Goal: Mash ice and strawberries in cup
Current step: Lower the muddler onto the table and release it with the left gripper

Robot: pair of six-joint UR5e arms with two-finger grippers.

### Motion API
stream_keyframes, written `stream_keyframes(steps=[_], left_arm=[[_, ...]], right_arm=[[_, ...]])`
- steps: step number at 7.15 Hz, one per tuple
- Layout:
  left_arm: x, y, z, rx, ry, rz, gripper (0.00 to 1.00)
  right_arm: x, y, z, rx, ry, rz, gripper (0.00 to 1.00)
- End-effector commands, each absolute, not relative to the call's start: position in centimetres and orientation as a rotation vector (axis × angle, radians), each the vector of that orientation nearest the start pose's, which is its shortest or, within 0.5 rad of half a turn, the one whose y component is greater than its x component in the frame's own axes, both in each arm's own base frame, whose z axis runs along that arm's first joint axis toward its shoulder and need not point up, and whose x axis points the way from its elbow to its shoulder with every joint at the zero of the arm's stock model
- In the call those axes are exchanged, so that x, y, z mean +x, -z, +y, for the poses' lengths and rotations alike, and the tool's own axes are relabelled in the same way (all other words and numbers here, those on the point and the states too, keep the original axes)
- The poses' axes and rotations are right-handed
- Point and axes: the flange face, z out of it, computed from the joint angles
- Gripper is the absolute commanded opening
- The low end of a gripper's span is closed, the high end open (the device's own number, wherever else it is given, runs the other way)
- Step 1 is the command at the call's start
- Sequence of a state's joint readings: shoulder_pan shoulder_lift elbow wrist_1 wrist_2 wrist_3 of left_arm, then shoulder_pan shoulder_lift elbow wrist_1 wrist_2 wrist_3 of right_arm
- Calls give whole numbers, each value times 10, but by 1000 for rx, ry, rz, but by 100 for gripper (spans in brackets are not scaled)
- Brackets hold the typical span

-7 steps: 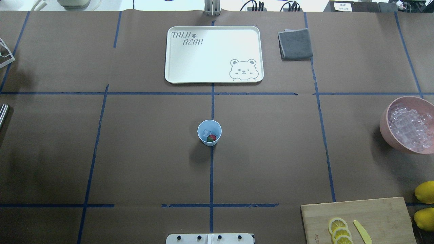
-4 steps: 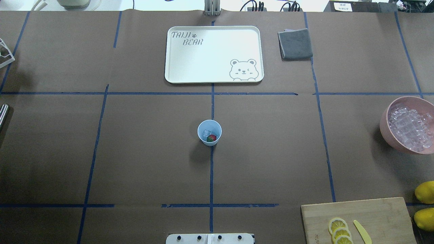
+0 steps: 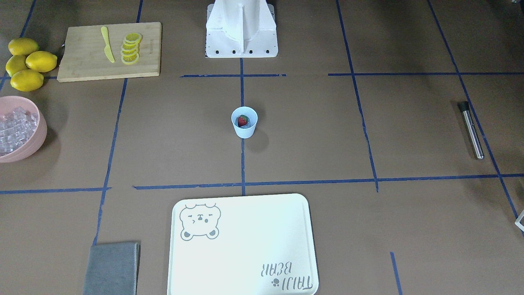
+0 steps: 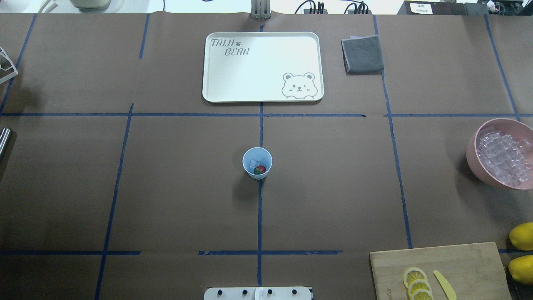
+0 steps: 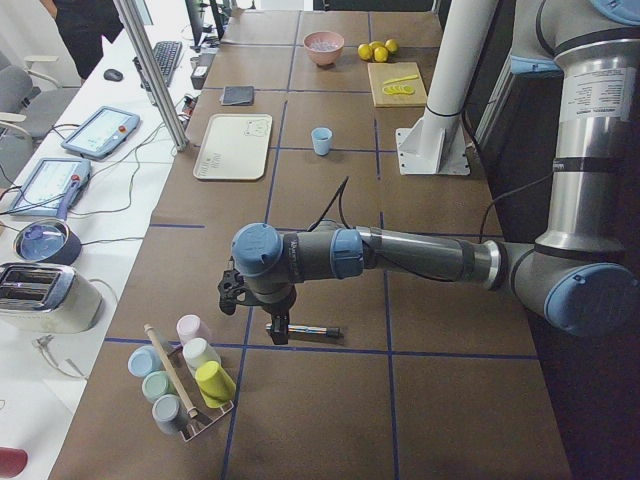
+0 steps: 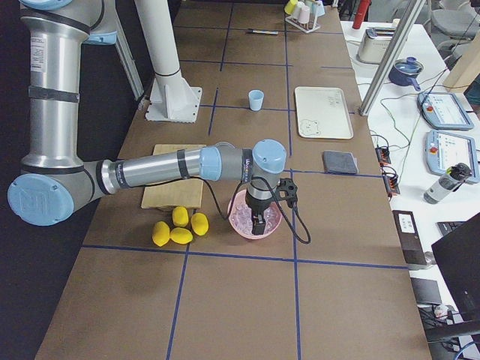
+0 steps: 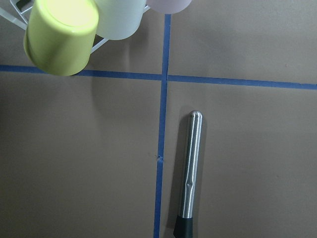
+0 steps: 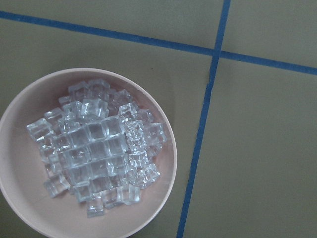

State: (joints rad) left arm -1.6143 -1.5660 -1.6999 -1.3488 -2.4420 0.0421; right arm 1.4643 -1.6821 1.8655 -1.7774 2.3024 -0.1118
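The tray (image 4: pixel 262 66) bears the words "TAIJI BEAR".

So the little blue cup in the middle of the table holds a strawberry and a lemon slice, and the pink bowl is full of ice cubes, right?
Not quite. The cup holds the strawberry and an ice cube, not a lemon slice; the overhead exterior view shows it. The lemon slices lie on the cutting board. The pink bowl is indeed full of ice cubes.

Pale-blue cup (image 3: pixel 244 132); red strawberry (image 3: pixel 242 121); pink bowl (image 3: pixel 35 141); yellow lemons (image 3: pixel 41 61).
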Motion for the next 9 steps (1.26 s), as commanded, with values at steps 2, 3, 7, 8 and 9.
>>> stream_keyframes(steps=[2, 3, 7, 8, 9], left_arm=[[-78, -624, -466, -76, 60, 869, 100], [-78, -628, -460, -83, 62, 868, 100], [-82, -625, -452, -72, 49, 795, 100], [-82, -623, -454, -65, 38, 774, 100], [-82, -621, -454, -55, 27, 771, 100]], right_arm=[[35, -614, -422, -27, 233, -739, 100], [51, -614, -421, -7, 211, -744, 100], [60, -614, -426, 6, 194, -736, 100], [61, -609, -428, 15, 196, -733, 100], [62, -609, -427, 15, 194, -733, 100]])
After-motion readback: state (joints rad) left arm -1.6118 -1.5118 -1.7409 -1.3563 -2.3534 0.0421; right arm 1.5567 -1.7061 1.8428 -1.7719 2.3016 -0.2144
